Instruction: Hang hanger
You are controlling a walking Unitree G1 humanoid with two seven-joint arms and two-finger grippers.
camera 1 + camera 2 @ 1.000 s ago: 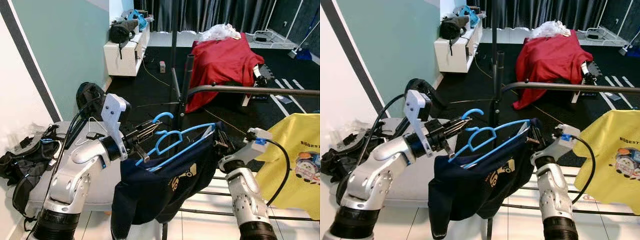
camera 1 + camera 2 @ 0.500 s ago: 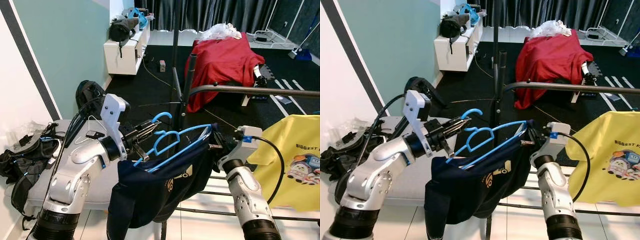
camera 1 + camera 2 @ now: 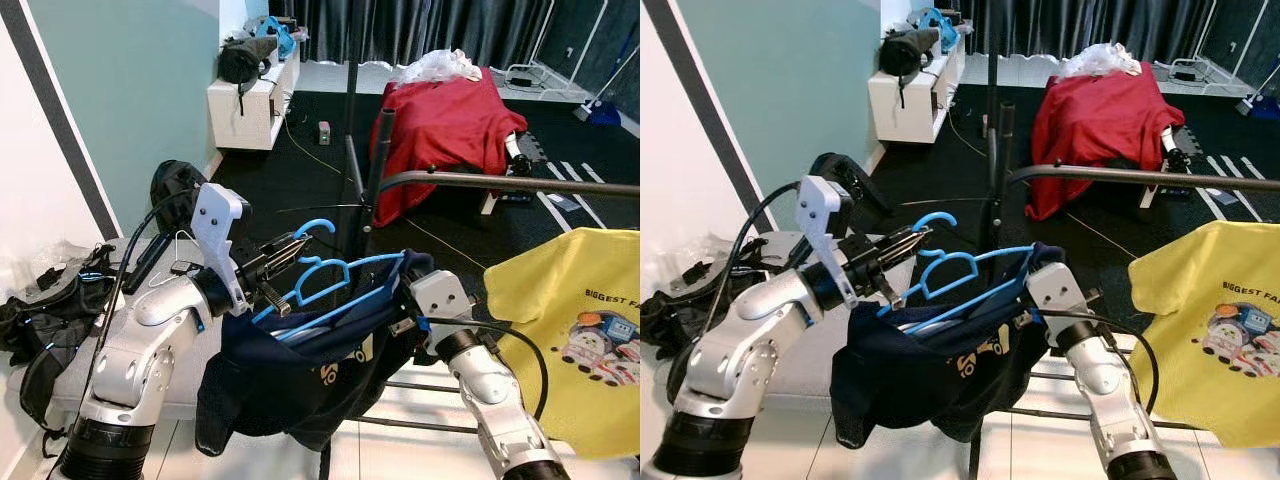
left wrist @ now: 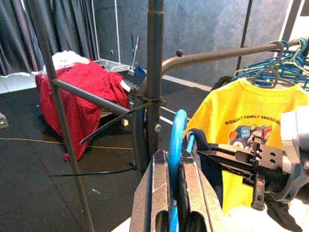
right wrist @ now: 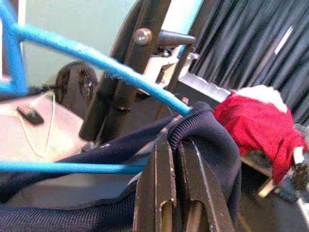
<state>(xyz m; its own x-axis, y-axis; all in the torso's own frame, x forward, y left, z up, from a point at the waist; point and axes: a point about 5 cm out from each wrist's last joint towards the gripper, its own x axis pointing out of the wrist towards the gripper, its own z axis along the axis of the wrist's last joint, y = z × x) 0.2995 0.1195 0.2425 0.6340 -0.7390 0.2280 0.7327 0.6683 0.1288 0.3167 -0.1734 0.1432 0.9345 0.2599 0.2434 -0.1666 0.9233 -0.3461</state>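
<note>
Teal wall (image 3: 130,90) on left; black floor mat (image 3: 300,180); white low cabinet (image 3: 250,105) against wall; dark curtains (image 3: 420,25) behind; red-draped furniture (image 3: 440,125); white tile floor (image 3: 400,455) near.

We see a light-blue hanger (image 3: 330,290) carrying a navy shirt (image 3: 300,385) with a yellow print. A yellow T-shirt (image 3: 575,335) shows a cartoon graphic; a red cloth (image 3: 440,125) lies far back, before dark curtains (image 3: 430,28) and a teal wall (image 3: 130,95).

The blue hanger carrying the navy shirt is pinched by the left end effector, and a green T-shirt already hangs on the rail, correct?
Not quite: the T-shirt on the rail is yellow, as the left eye view shows. The left end effector does pinch the blue hanger carrying the navy shirt.
</note>
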